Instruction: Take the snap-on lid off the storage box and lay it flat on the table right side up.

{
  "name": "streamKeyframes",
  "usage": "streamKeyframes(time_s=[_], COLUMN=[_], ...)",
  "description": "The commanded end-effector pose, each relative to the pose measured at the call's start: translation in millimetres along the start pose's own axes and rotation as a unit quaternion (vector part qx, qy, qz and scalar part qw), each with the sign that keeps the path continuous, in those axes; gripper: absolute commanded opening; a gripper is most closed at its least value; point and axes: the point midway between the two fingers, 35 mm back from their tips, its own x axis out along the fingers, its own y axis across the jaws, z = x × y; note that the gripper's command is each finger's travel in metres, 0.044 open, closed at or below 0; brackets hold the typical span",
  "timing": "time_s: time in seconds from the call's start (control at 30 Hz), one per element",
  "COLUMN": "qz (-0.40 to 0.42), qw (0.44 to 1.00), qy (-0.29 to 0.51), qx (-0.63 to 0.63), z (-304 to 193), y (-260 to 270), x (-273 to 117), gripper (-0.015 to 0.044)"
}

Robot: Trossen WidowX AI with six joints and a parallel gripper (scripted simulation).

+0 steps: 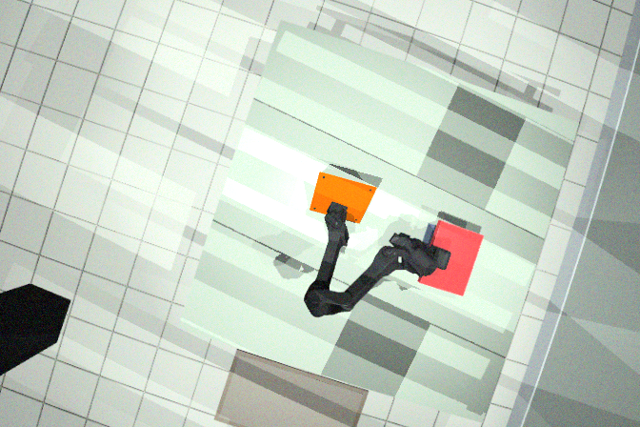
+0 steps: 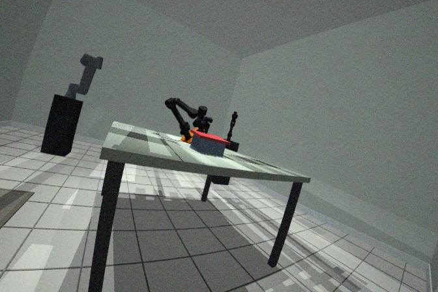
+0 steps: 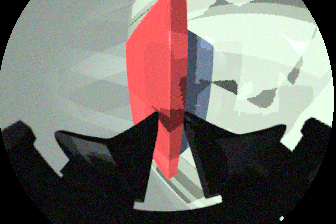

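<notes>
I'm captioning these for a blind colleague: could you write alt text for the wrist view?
The end effector is shut on the near end of a red lid, seen almost edge-on. The blue-gray box shows beside it, partly hidden by the lid, with the pale table beyond.

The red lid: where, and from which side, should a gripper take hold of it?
Best gripped, I'd judge, by the rim of the red lid on the side facing the orange plate: its broad top is flat, offering nothing to pinch, while the rim juts beyond the blue box.
</notes>
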Motion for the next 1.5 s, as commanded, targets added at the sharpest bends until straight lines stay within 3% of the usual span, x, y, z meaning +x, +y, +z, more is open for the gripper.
streamKeyframes(time_s=[0.0, 1.47], qz=[0.000, -0.001], qw=[1.000, 1.000], qy=[0.001, 0.002], qx=[-0.002, -0.002], z=[-0.2, 0.0], y=[0.2, 8.8], x=[0.6, -2.7], gripper=[0.0000, 0.0000])
